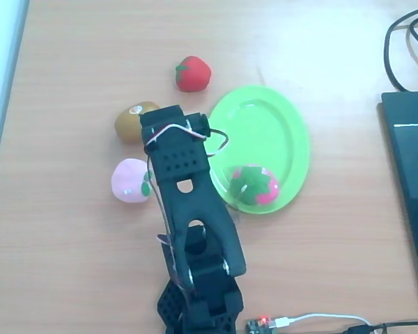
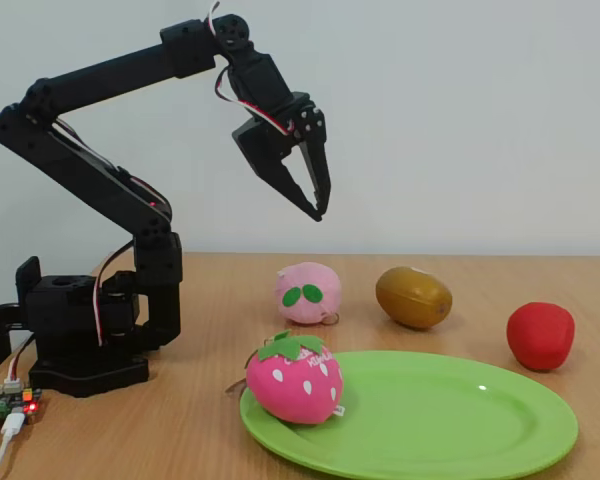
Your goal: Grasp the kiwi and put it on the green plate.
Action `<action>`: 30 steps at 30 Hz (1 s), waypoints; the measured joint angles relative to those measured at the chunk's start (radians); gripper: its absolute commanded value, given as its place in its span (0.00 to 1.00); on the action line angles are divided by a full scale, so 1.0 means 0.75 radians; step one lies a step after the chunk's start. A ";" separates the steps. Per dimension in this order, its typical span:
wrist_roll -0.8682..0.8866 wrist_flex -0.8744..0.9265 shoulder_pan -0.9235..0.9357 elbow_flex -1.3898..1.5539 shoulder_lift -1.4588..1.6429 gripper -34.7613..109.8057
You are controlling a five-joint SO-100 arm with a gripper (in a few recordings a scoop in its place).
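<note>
The brown kiwi (image 1: 132, 120) lies on the wooden table left of the green plate (image 1: 265, 132), its right side hidden under my black arm (image 1: 184, 167) in the overhead view. In the fixed view the kiwi (image 2: 414, 297) rests behind the green plate (image 2: 460, 420). My gripper (image 2: 319, 208) hangs high above the table, pointing down, up and to the left of the kiwi. Its fingertips meet and hold nothing.
A pink plush strawberry (image 2: 293, 377) lies on the plate's near end. A red toy strawberry (image 1: 193, 73) and a pale pink ball (image 1: 129, 181) flank the kiwi. A black device (image 1: 407, 174) with cables occupies the right edge, and a controller board (image 1: 261, 323) sits by the arm's base.
</note>
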 measured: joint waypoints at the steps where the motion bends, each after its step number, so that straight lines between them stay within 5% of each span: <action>1: 0.000 -0.004 0.002 -0.018 -0.033 0.20; 8: 0.000 -0.057 0.002 -0.133 -0.286 0.23; 30: -0.090 -0.168 -0.070 -0.385 -0.783 0.53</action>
